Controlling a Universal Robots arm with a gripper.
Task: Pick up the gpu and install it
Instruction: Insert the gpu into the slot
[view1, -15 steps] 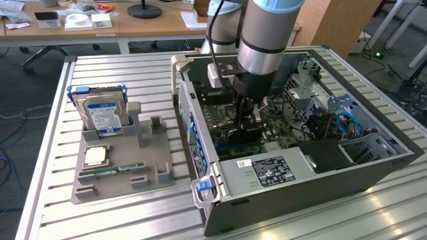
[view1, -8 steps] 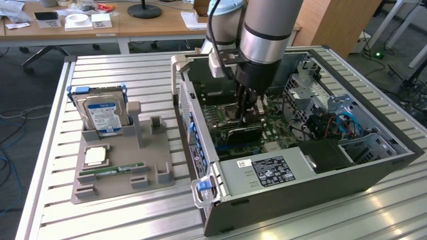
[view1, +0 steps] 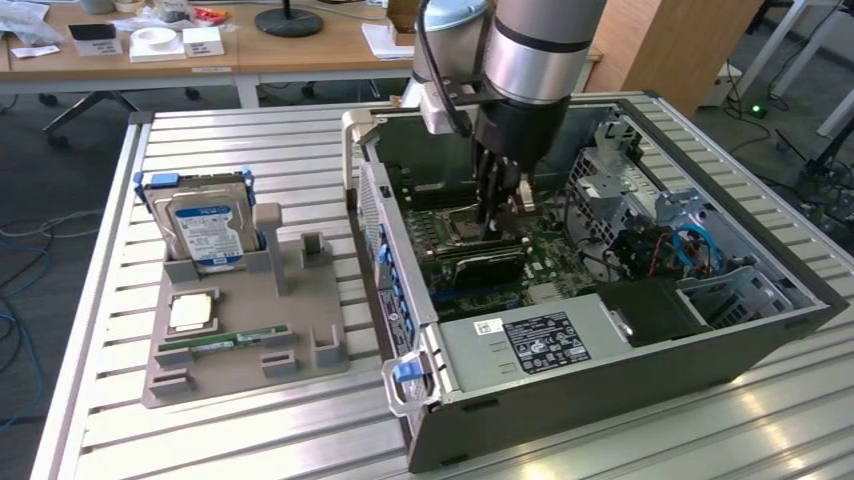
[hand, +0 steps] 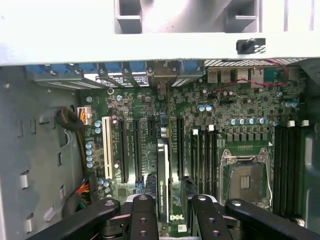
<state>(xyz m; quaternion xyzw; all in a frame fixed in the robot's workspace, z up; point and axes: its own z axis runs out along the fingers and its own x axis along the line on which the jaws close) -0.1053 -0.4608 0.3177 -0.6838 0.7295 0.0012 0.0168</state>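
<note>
The gpu (hand: 163, 185) shows edge-on in the wrist view as a thin dark card with a green-labelled rim. It stands upright over the long black slots of the motherboard (hand: 145, 105). My gripper (hand: 171, 202) straddles it, its black fingers (hand: 143, 215) apart on either side, so it is open and not shut on the card. In the exterior view the gripper (view1: 501, 225) reaches straight down into the open computer case (view1: 601, 345), with the gpu (view1: 483, 262) low against the board. Whether the card's edge sits in a slot I cannot tell.
On the exterior view's left a grey holder (view1: 240, 345) carries a blue-labelled hard drive (view1: 207, 235), a green memory stick (view1: 220, 342) and a square chip (view1: 194, 312). Inside the case are a power supply (view1: 534, 345), drive cages, cables (hand: 75, 120) and a CPU socket (hand: 245, 175).
</note>
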